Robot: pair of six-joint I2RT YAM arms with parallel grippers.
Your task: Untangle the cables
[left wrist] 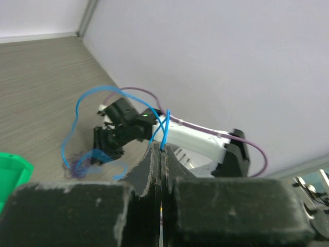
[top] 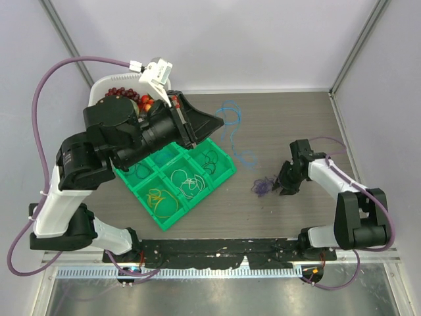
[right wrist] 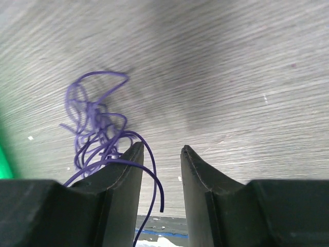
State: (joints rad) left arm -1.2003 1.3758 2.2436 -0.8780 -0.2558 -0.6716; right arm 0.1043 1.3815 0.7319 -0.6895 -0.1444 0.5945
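A blue cable (top: 231, 125) hangs from my left gripper (top: 220, 122), which is raised over the table's back middle. In the left wrist view the gripper (left wrist: 160, 149) is shut on the blue cable (left wrist: 82, 105), whose loop droops toward the table. A purple cable tangle (top: 262, 186) lies on the table just left of my right gripper (top: 283, 187). The right wrist view shows this gripper (right wrist: 160, 152) open and low over the table. The purple cable (right wrist: 95, 123) lies ahead to its left; one loose strand end curls over the left finger into the gap, ungripped.
A green compartment tray (top: 225, 172) sits under the left arm, holding white, yellow, black and green wire loops. A white bowl (top: 105, 85) of red items stands at the back left. The blue cable hangs in the air over the table at the back middle.
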